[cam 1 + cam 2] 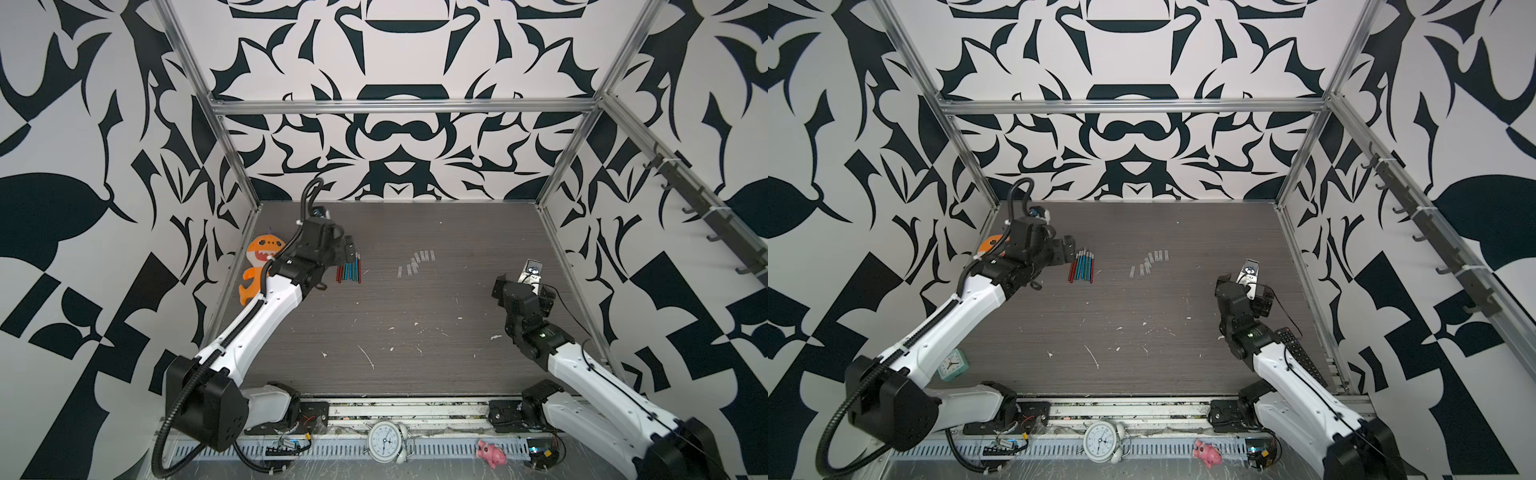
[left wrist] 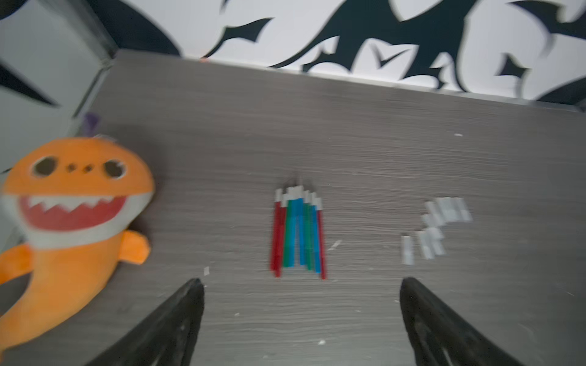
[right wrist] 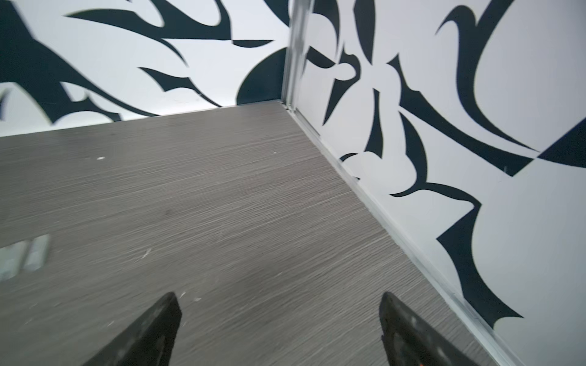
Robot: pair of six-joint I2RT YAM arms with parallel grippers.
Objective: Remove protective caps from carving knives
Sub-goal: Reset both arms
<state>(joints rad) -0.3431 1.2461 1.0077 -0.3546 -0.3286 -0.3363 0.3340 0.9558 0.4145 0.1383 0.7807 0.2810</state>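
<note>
**Caps off and set aside, both claws empty**

The scene is carried by a grey wood-grain table (image 1: 415, 299), boxed in by black-and-white patterned walls. The left arm (image 1: 266, 303) is stretched toward the far left part of the table, while the right arm (image 1: 582, 370) is kept near the right wall, well apart from the work.

An orange shark plush (image 1: 259, 266) is seen lying at the left edge, beside the left arm and clear of the task's things.

The left gripper (image 2: 301, 283) is shown with its jaws spread wide and nothing between them; it is held just short of the handle ends of the knives. The right gripper (image 3: 279, 296) is likewise spread and empty, pointed at bare table near the right wall.

The carving knives (image 1: 350, 268) are laid side by side in a tight bundle of red, green and blue handles, close to the left gripper, with their thin grey tips pointed at the far wall. In both top views the tips look bare.

The protective caps (image 1: 415, 264) are gathered in a loose cluster to the right of the bundle, apart from it, near the table's middle. About eight can be made out, though blur in the wrist view prevents a firm count.

White flecks (image 1: 365, 353) are scattered over the near half of the table.

The uncapping is judged to be finished or all but finished; no capped knife can be identified.
</note>
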